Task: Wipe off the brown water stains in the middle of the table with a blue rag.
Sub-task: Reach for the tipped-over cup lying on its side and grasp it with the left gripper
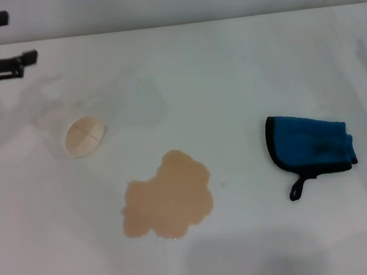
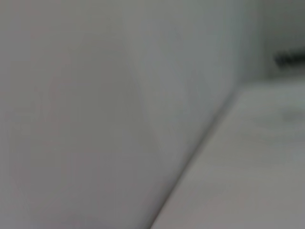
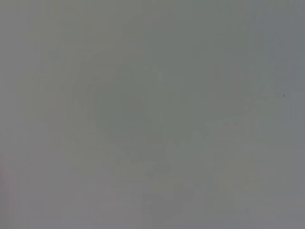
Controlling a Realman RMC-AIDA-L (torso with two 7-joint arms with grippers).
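Head view: the brown water stains point(image 1: 168, 197) lie near the tabletop's point(image 1: 241, 65) middle, toward its near edge. The blue rag point(image 1: 310, 144) lies flat toward the right edge, well apart. A tipped paper cup point(image 1: 85, 136) lies left. The left gripper point(image 1: 13, 42), fingers apart, hovers at the far left corner.

Left wrist view: a blurred pale surface and the tabletop's edge, with something dark at the upper right. Right wrist view: plain grey.

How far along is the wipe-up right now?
Nothing is wiped yet: the brown water stains lie whole on the table. Nothing is in hand: the blue rag lies untouched, and the left gripper sits open at the far corner. Grasping and wiping remain.
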